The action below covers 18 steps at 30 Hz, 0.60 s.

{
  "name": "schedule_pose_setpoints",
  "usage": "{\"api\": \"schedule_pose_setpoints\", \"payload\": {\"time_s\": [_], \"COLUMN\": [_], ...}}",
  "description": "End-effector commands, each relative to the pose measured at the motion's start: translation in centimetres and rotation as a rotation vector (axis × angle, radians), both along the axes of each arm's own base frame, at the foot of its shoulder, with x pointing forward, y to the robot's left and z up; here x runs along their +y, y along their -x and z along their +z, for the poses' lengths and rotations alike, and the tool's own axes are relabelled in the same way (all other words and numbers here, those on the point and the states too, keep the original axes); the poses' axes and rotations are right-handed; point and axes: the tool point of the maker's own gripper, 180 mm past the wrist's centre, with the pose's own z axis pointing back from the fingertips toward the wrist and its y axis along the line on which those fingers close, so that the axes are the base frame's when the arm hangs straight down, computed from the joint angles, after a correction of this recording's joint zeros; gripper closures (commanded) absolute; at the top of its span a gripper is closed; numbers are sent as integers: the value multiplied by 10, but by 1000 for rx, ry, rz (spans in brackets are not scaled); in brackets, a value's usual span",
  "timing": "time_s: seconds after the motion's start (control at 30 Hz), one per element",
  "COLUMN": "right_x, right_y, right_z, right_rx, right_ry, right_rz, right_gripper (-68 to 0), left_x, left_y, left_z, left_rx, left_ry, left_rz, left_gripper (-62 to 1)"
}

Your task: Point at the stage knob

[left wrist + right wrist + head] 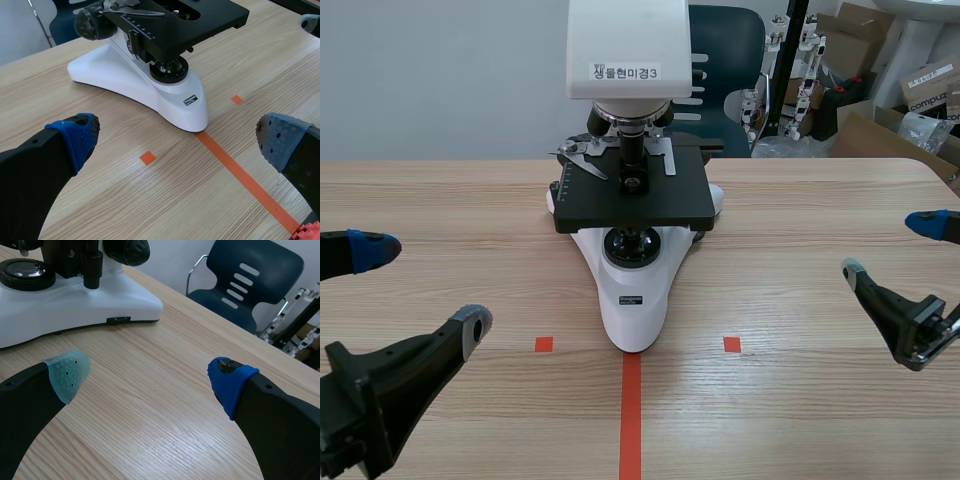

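Microscope point(632, 200): head cut off by the scene view's top edge, upper part not visible. Label point(633, 301) on its white base is too small to read. In the right wrist view the black knob stem point(92, 265) runs out past the edge, its upper end unseen.

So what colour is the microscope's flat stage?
Black. The stage shows best in the scene view.

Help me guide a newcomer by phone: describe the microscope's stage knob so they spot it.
Find the white microscope mid-table, then its flat black stage. The stage knob is the slim black stem hanging down beneath it, unlike the fat round knob alongside.
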Motion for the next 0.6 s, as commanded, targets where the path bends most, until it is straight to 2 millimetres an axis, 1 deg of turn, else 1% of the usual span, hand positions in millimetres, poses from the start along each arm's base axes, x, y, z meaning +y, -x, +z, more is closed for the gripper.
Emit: {"api": "schedule_pose_setpoints", "payload": {"time_s": [0.0,0.1,0.2,0.3,0.4,0.47,0.57], "right_x": [4,19,35,45,45,41,36], "right_y": [-10,-14,-15,-17,-25,-33,-45], "right_z": [16,15,19,20,20,18,16], "right_rx": [-50,-51,-65,-72,-79,-85,-88], "right_ry": [-7,3,4,4,-15,-23,-33], "right_rz": [24,82,151,192,173,145,112], "right_gripper": [-523,-523,-523,-523,-520,-496,-495], "left_x": [-4,-4,-4,-4,-4,-4,-4], "left_y": [-1,-2,-2,-1,-2,-2,-1], "left_z": [8,8,8,8,8,8,8], "left_rx": [-22,-23,-23,-22,-23,-23,-22], "left_ry": [25,25,25,25,25,25,25], "left_rz": [-1,-1,-1,-1,-1,-1,-1], "left_gripper": [-623,-623,-623,-623,-623,-623,-623]}}
